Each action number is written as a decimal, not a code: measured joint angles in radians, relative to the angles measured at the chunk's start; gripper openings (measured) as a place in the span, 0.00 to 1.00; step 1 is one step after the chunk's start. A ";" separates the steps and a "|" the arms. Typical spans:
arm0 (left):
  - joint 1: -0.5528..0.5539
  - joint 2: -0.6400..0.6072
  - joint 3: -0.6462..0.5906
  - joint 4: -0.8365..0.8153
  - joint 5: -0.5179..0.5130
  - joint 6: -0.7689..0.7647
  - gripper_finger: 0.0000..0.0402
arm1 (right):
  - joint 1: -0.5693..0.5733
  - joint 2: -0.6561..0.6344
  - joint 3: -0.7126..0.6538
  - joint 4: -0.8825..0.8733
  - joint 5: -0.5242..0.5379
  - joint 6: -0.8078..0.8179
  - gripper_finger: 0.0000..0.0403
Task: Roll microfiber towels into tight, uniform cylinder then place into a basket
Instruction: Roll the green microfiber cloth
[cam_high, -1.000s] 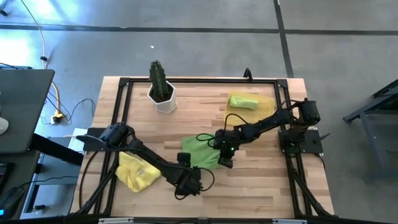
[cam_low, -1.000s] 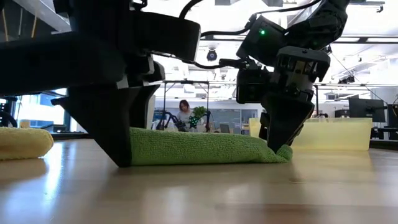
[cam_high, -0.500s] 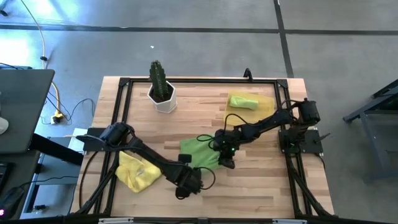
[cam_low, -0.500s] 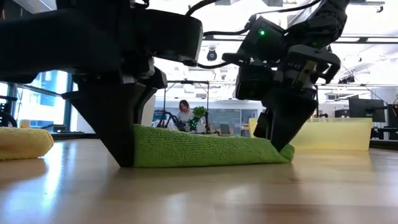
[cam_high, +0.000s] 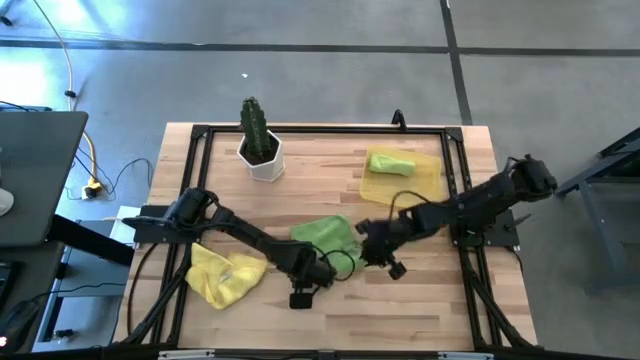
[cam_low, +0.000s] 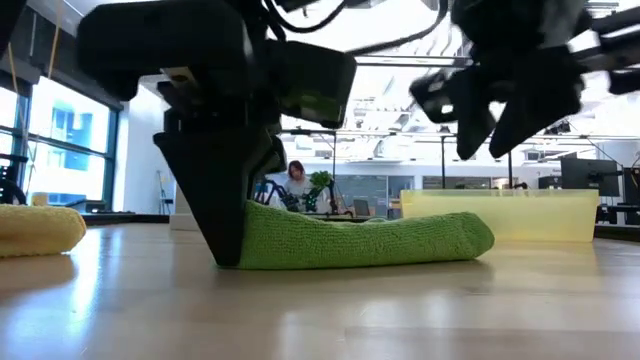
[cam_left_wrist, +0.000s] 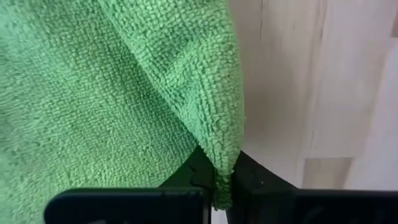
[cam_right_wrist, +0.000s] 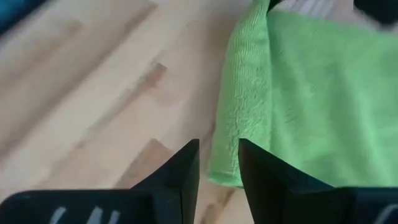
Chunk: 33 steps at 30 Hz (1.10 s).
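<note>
Presently, working from the left, a crumpled yellow towel (cam_high: 224, 277) is lying near the front-left of the table (cam_high: 420, 300), not yet rolled. Next, the left gripper (cam_high: 305, 272) is sitting low at the table's middle with its fingers (cam_left_wrist: 186, 180) pinched together on a corner of the green towel (cam_high: 325, 236); the left wrist view is showing the hem caught between them. That towel is lying flat and partly folded at the centre, its long axis running left to right in the low view, extending away from the left gripper toward the right.

Further right, the right gripper (cam_high: 381, 254) is hanging clear above the towel's right end, fingers slightly apart and holding nothing. The towel's free edge is lying just ahead of it. Judged from this, the left arm is the nearer and already has hold.

At the far right, the basket (cam_high: 432, 182) is already holding one rolled green towel (cam_high: 390, 163), well apart from both grippers.
</note>
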 joint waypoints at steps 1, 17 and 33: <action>0.009 -0.003 -0.008 0.009 0.018 0.006 0.01 | 0.030 -0.003 0.000 0.005 0.059 -0.020 0.25; 0.012 -0.007 -0.059 0.196 0.043 -0.049 0.00 | 0.122 -0.111 -0.286 0.333 0.292 0.067 0.13; 0.012 -0.009 -0.104 0.366 0.034 -0.253 0.00 | 0.114 -0.052 -0.419 0.575 0.259 -0.098 0.42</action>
